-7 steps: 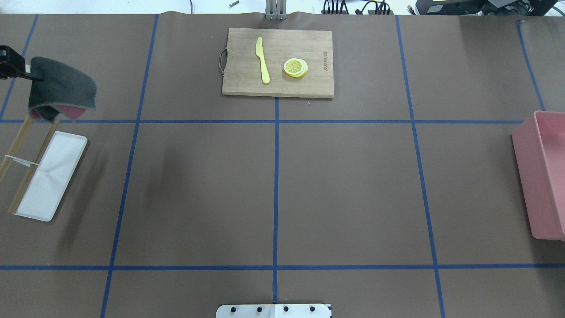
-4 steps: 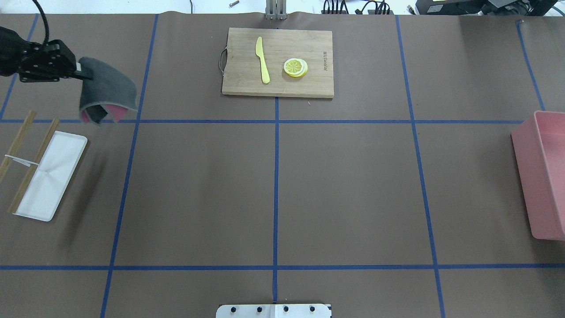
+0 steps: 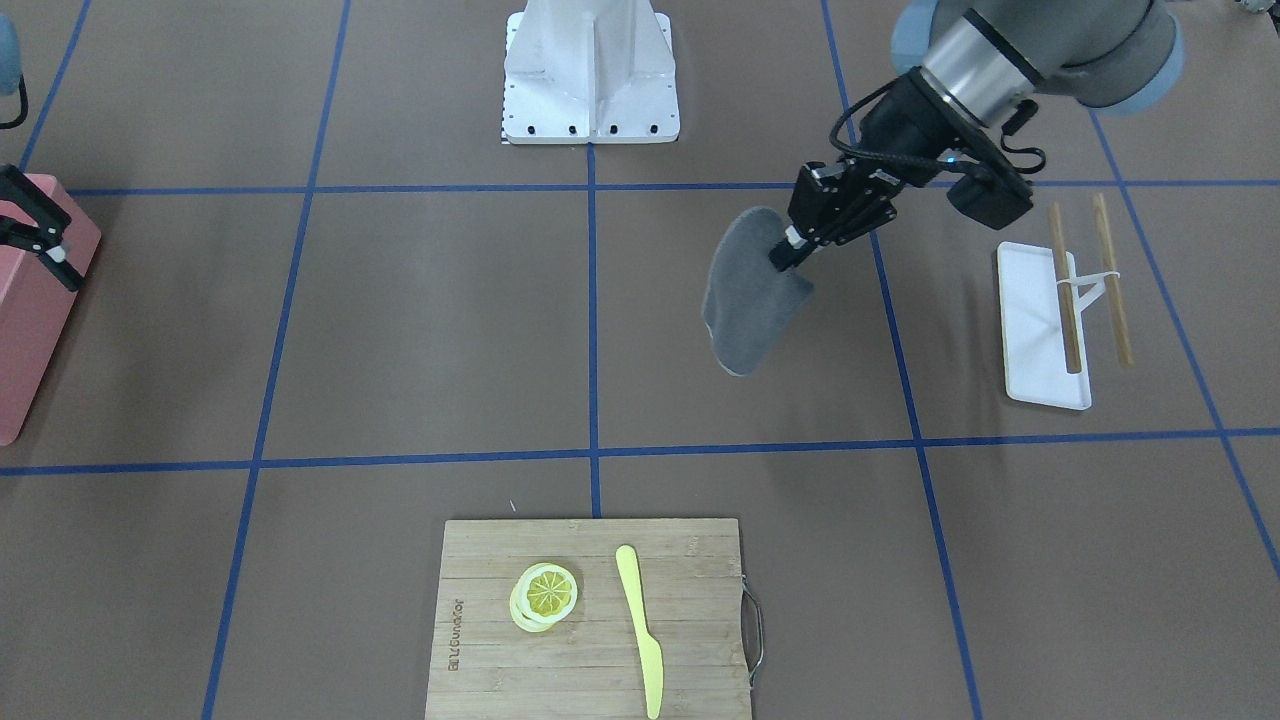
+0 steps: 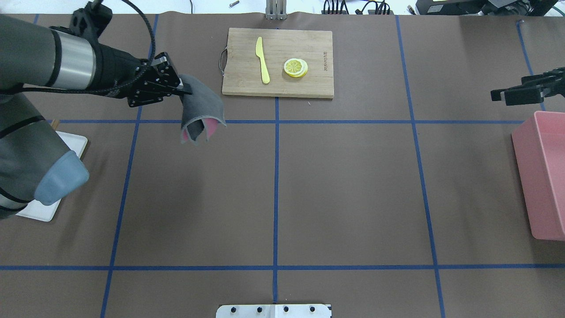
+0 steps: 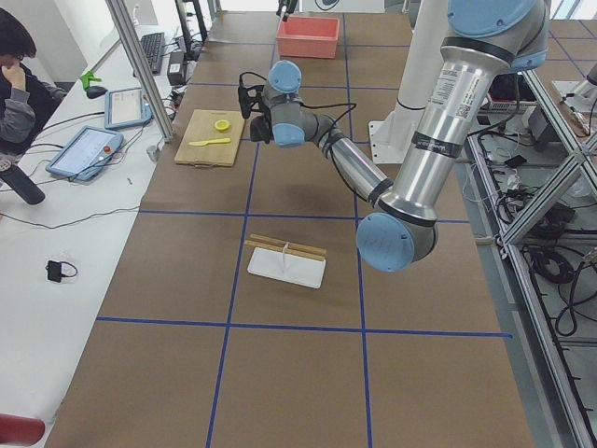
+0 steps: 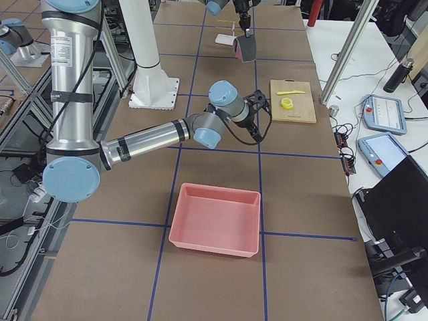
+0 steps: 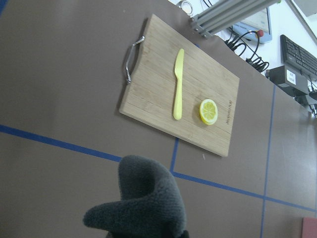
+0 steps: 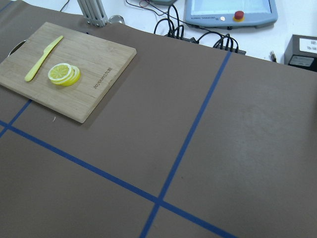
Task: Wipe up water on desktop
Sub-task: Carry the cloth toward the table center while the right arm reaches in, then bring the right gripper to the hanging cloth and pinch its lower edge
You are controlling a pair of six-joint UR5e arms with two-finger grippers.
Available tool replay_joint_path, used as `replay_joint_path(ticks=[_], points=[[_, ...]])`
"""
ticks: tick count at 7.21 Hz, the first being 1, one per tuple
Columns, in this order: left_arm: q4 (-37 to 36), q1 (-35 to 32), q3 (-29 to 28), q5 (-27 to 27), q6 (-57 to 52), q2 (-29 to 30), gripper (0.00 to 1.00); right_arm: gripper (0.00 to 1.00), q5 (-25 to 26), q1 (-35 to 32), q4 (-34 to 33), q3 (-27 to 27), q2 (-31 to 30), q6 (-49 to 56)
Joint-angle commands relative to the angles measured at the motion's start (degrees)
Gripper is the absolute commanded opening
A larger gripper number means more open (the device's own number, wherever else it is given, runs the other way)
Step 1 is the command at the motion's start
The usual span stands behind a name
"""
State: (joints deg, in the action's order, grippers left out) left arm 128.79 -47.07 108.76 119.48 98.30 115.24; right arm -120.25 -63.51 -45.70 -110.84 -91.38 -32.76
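My left gripper [image 4: 184, 91] is shut on one edge of a grey cloth [image 4: 201, 112] with a pink underside. The cloth hangs folded in the air above the desktop [image 4: 353, 185], near a blue tape crossing left of centre. The front-facing view shows the same gripper [image 3: 783, 252] and cloth [image 3: 745, 300], and the left wrist view shows the cloth [image 7: 143, 198] at its bottom edge. My right gripper [image 4: 507, 87] is open and empty above the far right of the desktop, just beyond the pink bin. I see no water on the brown surface.
A bamboo cutting board [image 4: 247, 79] with a yellow knife [image 4: 263, 62] and lemon slices [image 4: 295, 67] lies at the far centre. A pink bin [image 4: 545, 176] stands at the right edge. A white tray [image 3: 1035, 340] with a wooden stick rack [image 3: 1090, 275] sits at the left.
My left arm has swung right from the table's left edge and carried the hanging cloth toward the centre. My right gripper has come into view at the right edge.
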Motion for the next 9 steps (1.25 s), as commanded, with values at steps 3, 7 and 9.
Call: replay_joint_path(ticks=[3,7,9], points=[[-1.08,7.60,-3.80,-8.20,6.10,8.57,0.00,0.99,33.33,26.62,-0.35,-3.68,6.80,-0.11],[-1.62,12.17,-4.96,-14.35,9.53,12.99,0.00,0.99,56.84,44.58,-10.22,-3.24,17.15,-0.11],[-1.53,13.49,-4.96,-16.36,10.51,13.52,0.00,0.99,62.84,49.34,-11.69,-3.15,18.95,-0.20]])
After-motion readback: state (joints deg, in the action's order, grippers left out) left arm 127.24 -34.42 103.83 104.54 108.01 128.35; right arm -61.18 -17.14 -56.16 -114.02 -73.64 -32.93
